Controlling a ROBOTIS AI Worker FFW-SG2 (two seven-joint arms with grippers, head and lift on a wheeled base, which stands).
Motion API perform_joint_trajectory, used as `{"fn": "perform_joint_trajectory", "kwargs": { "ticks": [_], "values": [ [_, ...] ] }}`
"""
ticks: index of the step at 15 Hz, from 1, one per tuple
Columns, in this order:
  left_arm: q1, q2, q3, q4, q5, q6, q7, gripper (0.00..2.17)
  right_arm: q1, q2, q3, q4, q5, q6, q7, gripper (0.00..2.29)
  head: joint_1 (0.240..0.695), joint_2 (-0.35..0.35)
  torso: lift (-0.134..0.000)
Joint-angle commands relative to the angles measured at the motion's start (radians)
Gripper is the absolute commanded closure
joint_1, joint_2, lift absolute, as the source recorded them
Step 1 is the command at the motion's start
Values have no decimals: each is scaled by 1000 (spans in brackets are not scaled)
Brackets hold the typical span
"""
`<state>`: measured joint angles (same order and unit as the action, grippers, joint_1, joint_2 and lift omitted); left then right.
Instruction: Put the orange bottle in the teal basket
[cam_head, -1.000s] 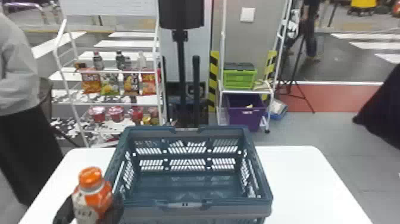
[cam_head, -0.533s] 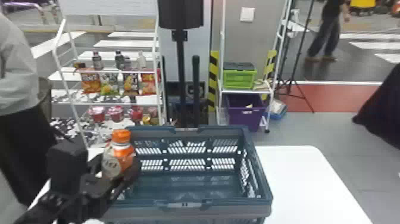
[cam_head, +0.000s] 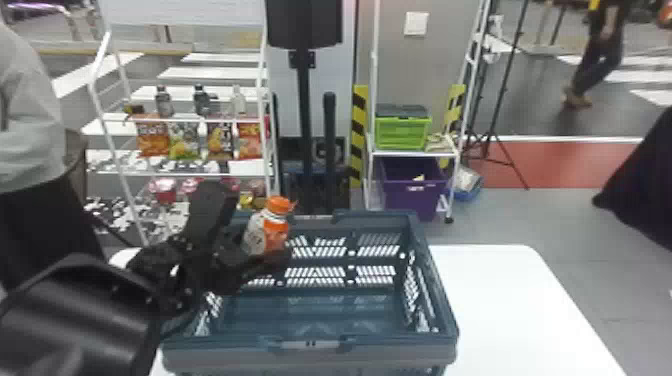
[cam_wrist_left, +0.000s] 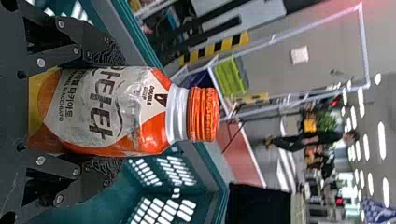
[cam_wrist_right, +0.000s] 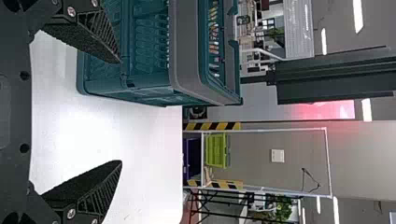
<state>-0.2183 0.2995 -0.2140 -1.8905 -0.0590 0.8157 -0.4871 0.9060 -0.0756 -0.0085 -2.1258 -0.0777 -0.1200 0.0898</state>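
Bottle (cam_head: 270, 234) clamped in your left pincer (cam_wrist_left: 116, 111), over the teal basket (cam_head: 400, 355), left side! Pickup's done; lowering and release remain.

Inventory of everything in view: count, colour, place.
Bottle: one, orange and white, over the basket's left part
Basket: one, teal and grey, on table
Table: one, white, under basket
Rack: one, white, behind left, holding snack bags (four, mixed colours)
Crate: one, green, on shelf behind
Bin: one, purple, below crate
Tripod: one, black, behind right
Switch plate: one, white, back wall
Left pincer: one, black, gripping bottle
Right pincer: one, black, open, by basket's right side
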Motion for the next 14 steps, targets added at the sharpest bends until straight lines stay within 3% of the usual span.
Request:
{"fn": "perform_joint_trajectory", "kwargs": {
  "ticks": [1,4,7,9,11,13,14],
  "values": [
    [-119,41,-97,139,15,0,-48,616,1,17,-8,7,7,0,-1,127,499,0,0],
    [-208,24,-196,332,2,-6,-111,616,-6,31,-11,20,15,-3,-1,127,499,0,0],
    [-251,-49,-226,521,-58,-114,-130,616,-12,34,-11,26,19,-6,-2,127,499,0,0],
    [-296,-109,-228,648,-151,-191,-199,616,-10,36,-11,26,27,-3,-4,127,499,0,0],
    [-328,-192,-208,771,-301,-258,-280,616,-6,37,-11,26,29,-3,-4,127,499,0,0],
    [-329,-273,-130,855,-466,-353,-343,620,-2,40,-13,26,30,-3,-5,127,499,0,0],
    [-339,-283,-114,886,-484,-368,-350,620,-1,43,-11,26,33,-6,-5,127,499,0,0]
  ]
}}
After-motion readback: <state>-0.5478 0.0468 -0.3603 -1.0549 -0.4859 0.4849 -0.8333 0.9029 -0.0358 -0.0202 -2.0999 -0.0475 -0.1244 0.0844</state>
